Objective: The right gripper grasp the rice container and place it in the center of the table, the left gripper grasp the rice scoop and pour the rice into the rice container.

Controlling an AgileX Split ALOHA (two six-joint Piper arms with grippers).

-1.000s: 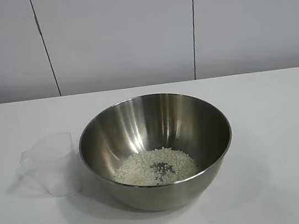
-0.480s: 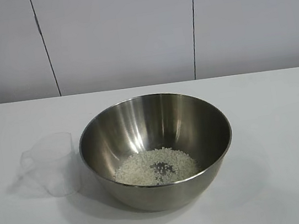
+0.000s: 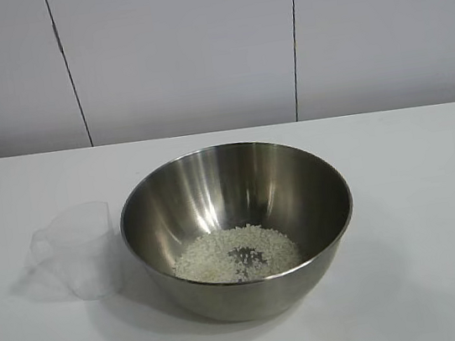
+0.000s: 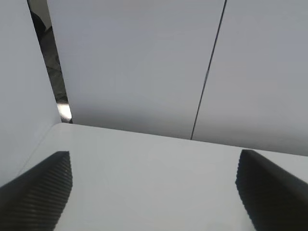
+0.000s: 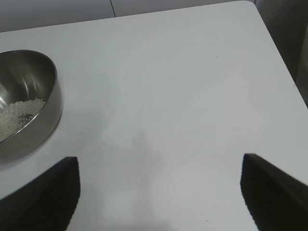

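Rice scoop (image 3: 76, 251): empty, upright beside rice container (image 3: 236, 220), unmoved since a second ago.
Rice (image 3: 236, 254): in container; pour done.
Left gripper (image 4: 154, 192): wide open, empty.
Right gripper (image 5: 161, 192): wide open, empty.

no readable text, labels, brands, numbers or signs on anything in view

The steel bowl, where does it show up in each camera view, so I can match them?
Exterior view: the steel bowl sits at centre, rice inside, right of the plastic cup.
Left wrist view: not in it.
Right wrist view: bowl at the picture's edge.
Shared landmark: the white table.
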